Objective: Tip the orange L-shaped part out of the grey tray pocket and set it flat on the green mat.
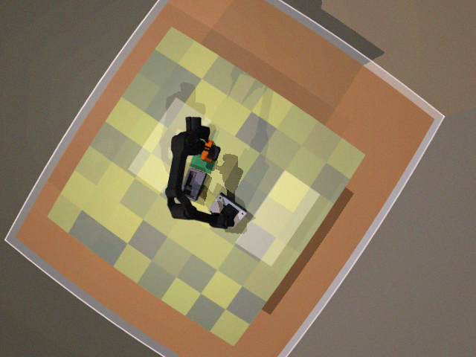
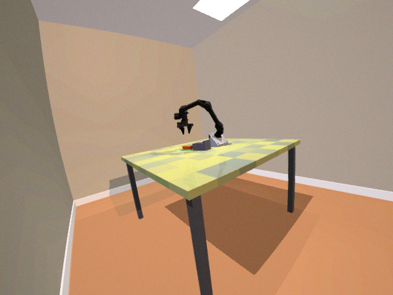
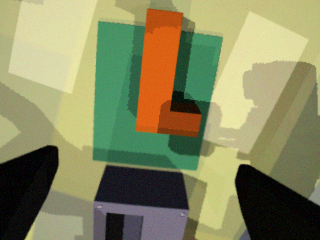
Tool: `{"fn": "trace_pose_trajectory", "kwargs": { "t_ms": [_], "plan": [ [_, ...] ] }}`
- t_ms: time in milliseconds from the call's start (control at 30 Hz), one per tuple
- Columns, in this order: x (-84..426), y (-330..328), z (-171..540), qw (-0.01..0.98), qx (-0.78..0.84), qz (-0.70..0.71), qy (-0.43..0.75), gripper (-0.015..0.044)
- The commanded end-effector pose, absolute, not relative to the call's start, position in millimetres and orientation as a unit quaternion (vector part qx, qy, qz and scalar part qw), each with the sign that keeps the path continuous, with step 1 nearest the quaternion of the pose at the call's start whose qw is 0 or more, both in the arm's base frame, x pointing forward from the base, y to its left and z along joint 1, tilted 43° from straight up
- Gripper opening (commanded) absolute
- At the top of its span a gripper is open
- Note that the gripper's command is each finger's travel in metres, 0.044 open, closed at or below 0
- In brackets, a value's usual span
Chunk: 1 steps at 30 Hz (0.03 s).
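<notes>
The orange L-shaped part [image 1: 204, 155] [image 2: 187, 147] [image 3: 159, 75] lies flat on the green mat [image 1: 199, 165] [image 3: 112, 100]. In the wrist view its foot is at the tray side and points right, and its long arm's far end reaches a little past the mat's far edge. The grey tray [image 1: 199, 178] [image 2: 200, 146] [image 3: 165, 215] stands beside the mat; part of its pocket shows, empty. My gripper [image 2: 186, 133] [image 3: 149, 165] is open and empty, pointing down above the part, clear of it. The arm partly hides the part and mat in the top view.
The arm's pale base [image 1: 238, 219] [image 2: 218, 141] stands close to the tray. The arm arches from it over the tray side. The checkered table top [image 1: 180, 300] [image 2: 253, 152] lies under everything, with its edges far from the mat. Shadows and bright patches fall around the mat.
</notes>
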<state>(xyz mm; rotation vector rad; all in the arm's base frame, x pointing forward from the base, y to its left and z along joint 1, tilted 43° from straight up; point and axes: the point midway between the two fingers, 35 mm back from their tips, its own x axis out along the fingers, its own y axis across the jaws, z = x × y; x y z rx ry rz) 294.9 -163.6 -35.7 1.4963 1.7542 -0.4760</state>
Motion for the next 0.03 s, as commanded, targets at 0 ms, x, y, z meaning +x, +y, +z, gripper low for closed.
{"fn": "trace_pose_trajectory", "kwargs": {
  "t_ms": [0],
  "plan": [
    [295.0,-164.4,-35.7,0.384,0.588,-0.188,0.687,0.0400]
  ]
}}
